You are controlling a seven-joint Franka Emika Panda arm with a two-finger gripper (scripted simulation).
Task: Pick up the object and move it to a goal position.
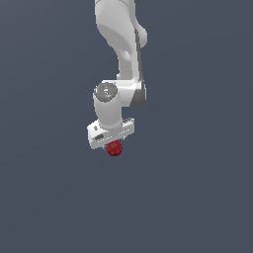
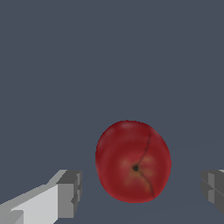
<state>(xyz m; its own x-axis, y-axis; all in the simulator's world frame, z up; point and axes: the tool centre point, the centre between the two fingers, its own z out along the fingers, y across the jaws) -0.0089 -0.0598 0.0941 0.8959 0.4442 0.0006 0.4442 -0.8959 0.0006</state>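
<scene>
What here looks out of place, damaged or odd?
Nothing stands out. The red apple sits whole between the open pincer fingers, touching neither; the dark line across it looks like surface marking, not damage. Nothing spilled.

You are looking at flat, even simulator lighting in both views; the slate-grey ground [image 1: 197, 197] is showing no cast shadows and no glare. In the exterior view, light is falling from above on the white arm [image 1: 118, 34], leaving its underside a softer grey. In the wrist view, the red apple [image 2: 133, 162] is carrying a mild sheen near its top and darkening toward its rim. Edges are appearing jagged and pixelated, especially on the grey fingertips [image 2: 70, 194]. Nothing is looking blurred or warped.
</scene>
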